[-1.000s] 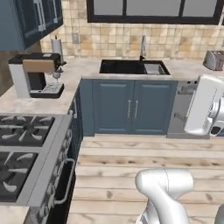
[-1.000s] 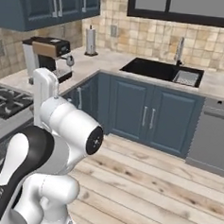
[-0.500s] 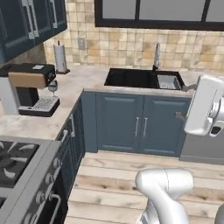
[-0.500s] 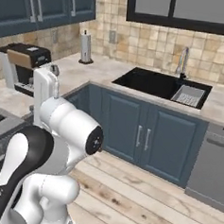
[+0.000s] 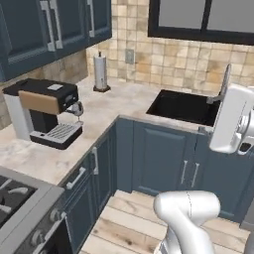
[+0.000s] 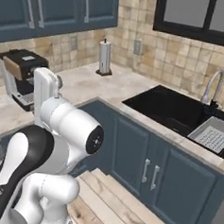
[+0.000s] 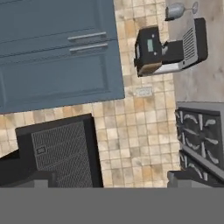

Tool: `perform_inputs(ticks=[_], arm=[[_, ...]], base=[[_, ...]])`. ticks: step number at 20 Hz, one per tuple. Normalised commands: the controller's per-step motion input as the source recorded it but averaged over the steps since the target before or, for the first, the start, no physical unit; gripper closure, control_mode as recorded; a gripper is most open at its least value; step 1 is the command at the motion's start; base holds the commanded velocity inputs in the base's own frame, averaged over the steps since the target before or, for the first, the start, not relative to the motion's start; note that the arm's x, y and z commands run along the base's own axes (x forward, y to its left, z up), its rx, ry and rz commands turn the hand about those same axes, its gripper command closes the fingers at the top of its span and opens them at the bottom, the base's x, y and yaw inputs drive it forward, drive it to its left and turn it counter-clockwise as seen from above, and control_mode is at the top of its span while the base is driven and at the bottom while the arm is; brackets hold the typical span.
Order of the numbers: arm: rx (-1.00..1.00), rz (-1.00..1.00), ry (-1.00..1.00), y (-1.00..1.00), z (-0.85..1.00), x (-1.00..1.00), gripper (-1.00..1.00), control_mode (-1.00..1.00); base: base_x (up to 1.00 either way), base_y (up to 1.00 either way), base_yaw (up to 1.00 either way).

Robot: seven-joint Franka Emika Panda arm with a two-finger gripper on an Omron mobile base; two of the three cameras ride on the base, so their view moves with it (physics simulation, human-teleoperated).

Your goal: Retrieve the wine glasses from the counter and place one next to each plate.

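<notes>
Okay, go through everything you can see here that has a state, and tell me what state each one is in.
coffee machine, upright on the counter
wine glass, upright on the counter beside the coffee machine
paper towel roll, standing on its holder
upper cabinet doors, shut
lower cabinet doors, shut
faucet, no water running

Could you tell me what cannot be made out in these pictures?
- Second wine glass: one glass lies small beside the coffee machine in the hand view.
- Sink: right part hidden behind the arm, left base view.
- Stove: cut by the left base view's edge.
</notes>
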Motion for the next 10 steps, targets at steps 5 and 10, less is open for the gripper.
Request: perform_inputs(ticks=[5, 10], arm=[[0.0, 0.0, 0.0, 0.0, 0.0, 0.0, -1.0, 1.0], [0.0, 0.0, 0.0, 0.0, 0.0, 0.0, -1.0, 1.0]], base=[[1.0, -0.44, 0.61], [0.98, -0.53, 0.62]])
